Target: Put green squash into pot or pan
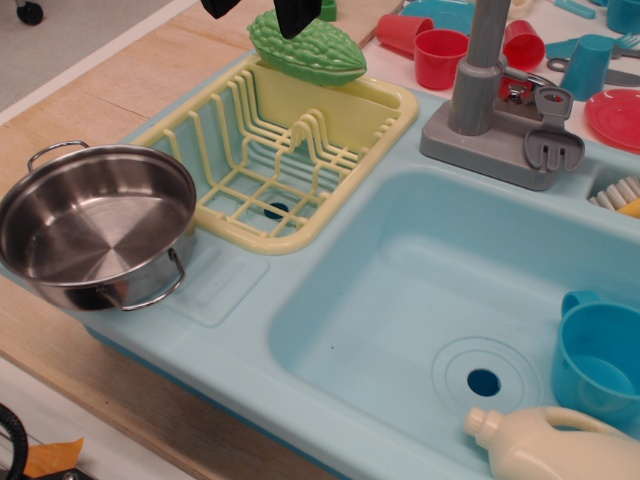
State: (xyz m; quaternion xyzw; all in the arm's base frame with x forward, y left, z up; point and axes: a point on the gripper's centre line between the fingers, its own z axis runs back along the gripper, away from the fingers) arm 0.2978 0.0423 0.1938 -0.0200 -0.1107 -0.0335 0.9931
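The green squash [306, 50] lies at the far rim of the pale yellow dish rack [275, 165], its long axis running left to right. I cannot tell whether it rests on the rim or hangs just above it. My gripper [258, 10] is at the top edge, mostly cut off. One black finger [294, 16] overlaps the top of the squash, and another black finger [217, 6] is to the left, clear of it. The steel pot [95, 225], with two wire loop handles, stands empty at the near left corner of the sink unit.
The blue toy sink basin [400, 300] holds a blue cup [600, 360] and a cream bottle [555, 445] at the near right. A grey faucet [490, 100] stands behind it. Red and blue cups and plates [440, 55] crowd the far right.
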